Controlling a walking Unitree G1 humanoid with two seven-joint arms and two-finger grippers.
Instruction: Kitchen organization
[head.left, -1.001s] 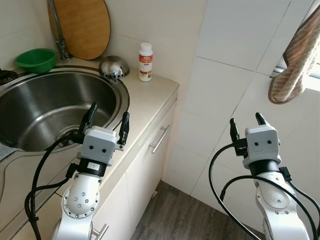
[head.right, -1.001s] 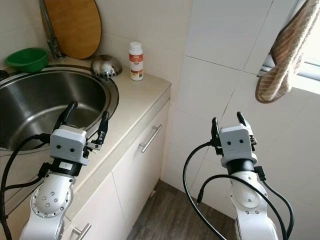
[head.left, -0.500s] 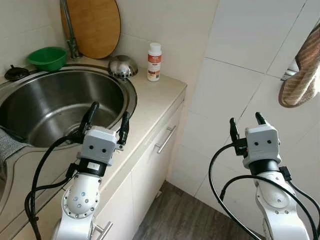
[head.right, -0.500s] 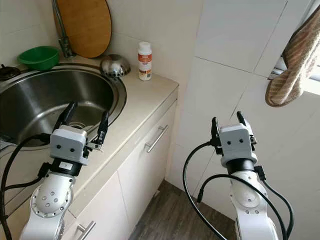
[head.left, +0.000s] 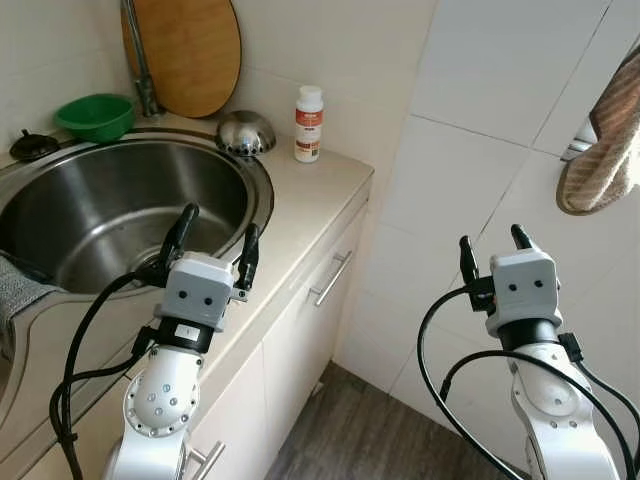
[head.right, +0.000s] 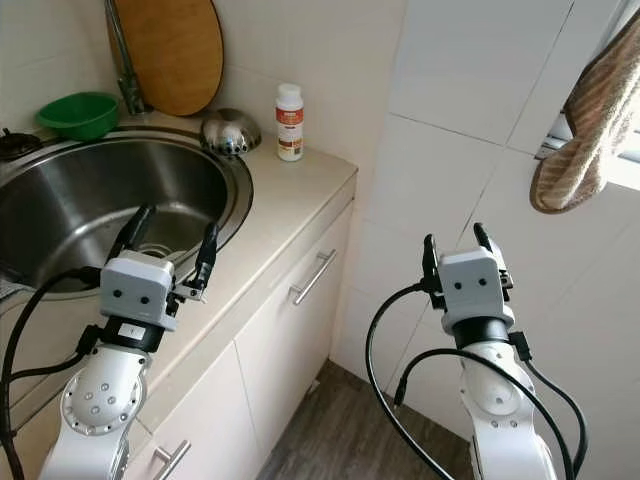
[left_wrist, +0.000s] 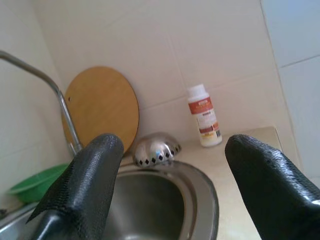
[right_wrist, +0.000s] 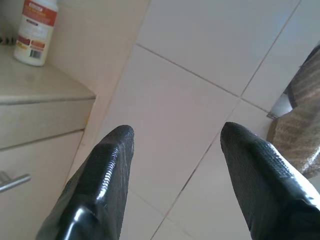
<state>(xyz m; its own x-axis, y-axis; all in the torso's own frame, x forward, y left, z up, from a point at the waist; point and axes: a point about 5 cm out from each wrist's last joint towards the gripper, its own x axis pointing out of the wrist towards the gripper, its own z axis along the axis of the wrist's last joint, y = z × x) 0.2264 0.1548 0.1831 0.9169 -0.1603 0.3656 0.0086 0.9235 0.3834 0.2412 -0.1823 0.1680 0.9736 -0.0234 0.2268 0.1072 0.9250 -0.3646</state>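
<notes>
Hovering w/ left gripper (head.left: 213, 233) spread, empty, over round steel sink (head.left: 60, 185) rim | right gripper (head.left: 492, 250) spread, idling nr tiled wall | white bottle w/ orange label (head.left: 308, 124) standing on beige counter (head.left: 310, 195) by inverted steel colander (head.left: 246, 132) | progress: nothing being gripped, organizing looking all ahead

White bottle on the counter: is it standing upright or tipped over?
Upright. The white bottle stands on its base on the counter, cap on top.
</notes>
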